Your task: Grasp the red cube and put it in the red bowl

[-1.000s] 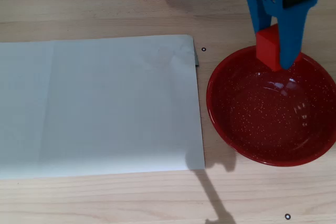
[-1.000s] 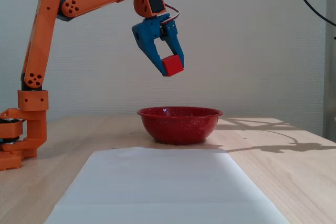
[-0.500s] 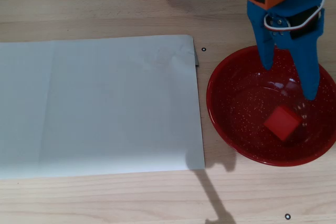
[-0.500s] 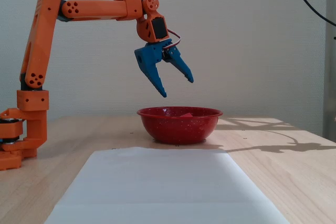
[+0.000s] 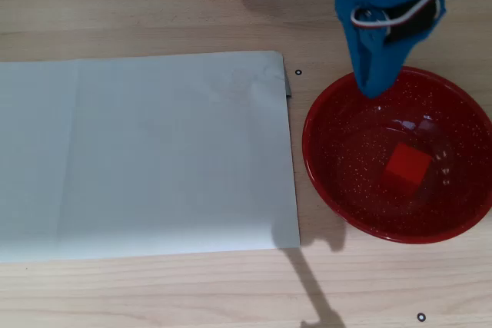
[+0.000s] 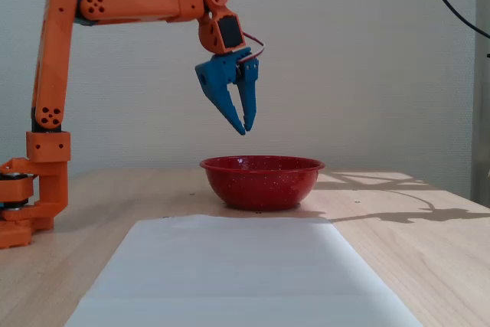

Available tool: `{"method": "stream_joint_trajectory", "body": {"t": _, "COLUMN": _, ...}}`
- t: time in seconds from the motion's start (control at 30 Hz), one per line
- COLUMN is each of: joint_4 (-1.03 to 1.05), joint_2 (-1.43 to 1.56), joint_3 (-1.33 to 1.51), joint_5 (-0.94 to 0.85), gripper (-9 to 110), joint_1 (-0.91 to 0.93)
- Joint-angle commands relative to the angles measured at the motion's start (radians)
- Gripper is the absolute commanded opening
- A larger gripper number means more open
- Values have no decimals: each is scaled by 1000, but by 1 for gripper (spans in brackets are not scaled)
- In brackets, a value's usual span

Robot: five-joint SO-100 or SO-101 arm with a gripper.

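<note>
Cube (image 5: 406, 165) sits inside bowl (image 5: 323, 182), right of paper (image 5: 146, 151) on tabletop (image 5: 154, 289). My gripper (image 6: 246, 129) hangs above bowl, fingers nearly together, empty.

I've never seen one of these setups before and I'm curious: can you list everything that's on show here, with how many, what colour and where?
red bowl: one, glossy dark red with white speckles, on the table at the right of the overhead view.
red cube: one, bright red, lying inside the bowl.
paper sheet: one, white, flat on the table left of the bowl in the overhead view.
table: one, light wood, under everything.
wall: pale, behind the table in the fixed view.
arm: one, orange, standing at the left of the fixed view.
pincer: one, blue, tips close together and empty, above the bowl's rim.
</note>
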Motion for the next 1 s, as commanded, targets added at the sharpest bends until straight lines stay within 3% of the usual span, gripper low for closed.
{"method": "stream_joint_trajectory", "body": {"t": 0.0, "joint_4": -25, "joint_2": 255, "joint_3": 18, "joint_5": 29, "gripper": 0, "joint_1": -61}}
{"method": "stream_joint_trajectory", "body": {"t": 0.33, "joint_4": -140, "joint_2": 695, "joint_3": 439, "joint_5": 5, "gripper": 0, "joint_1": -247}}
{"method": "stream_joint_trajectory", "body": {"t": 0.97, "joint_4": -773, "joint_2": 1454, "joint_3": 1600, "joint_5": -37, "gripper": 0, "joint_1": -379}}
